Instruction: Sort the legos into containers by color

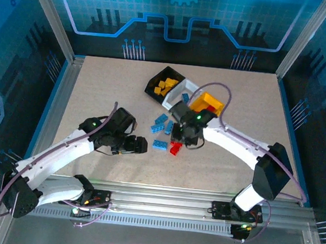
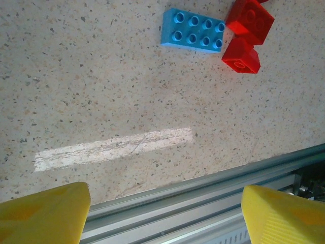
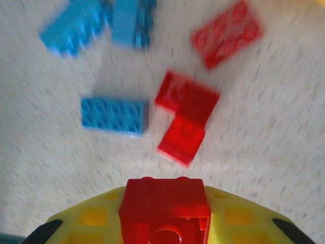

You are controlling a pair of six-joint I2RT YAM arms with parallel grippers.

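Closest to my right wrist camera, a red brick [image 3: 165, 206] sits pinched in my right gripper [image 3: 165, 229]. The containers [image 1: 166, 104] lie just beyond. My left gripper [image 2: 162, 216] hangs spread and empty near the loose legos [image 2: 193, 30]. If the pinch is shallow, the brick could slip short of the yellow-orange bin [image 1: 207, 95]. I see no readable writing.

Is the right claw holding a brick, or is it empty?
Holding one: the right gripper is shut on a red lego, clamped between its yellow fingers.
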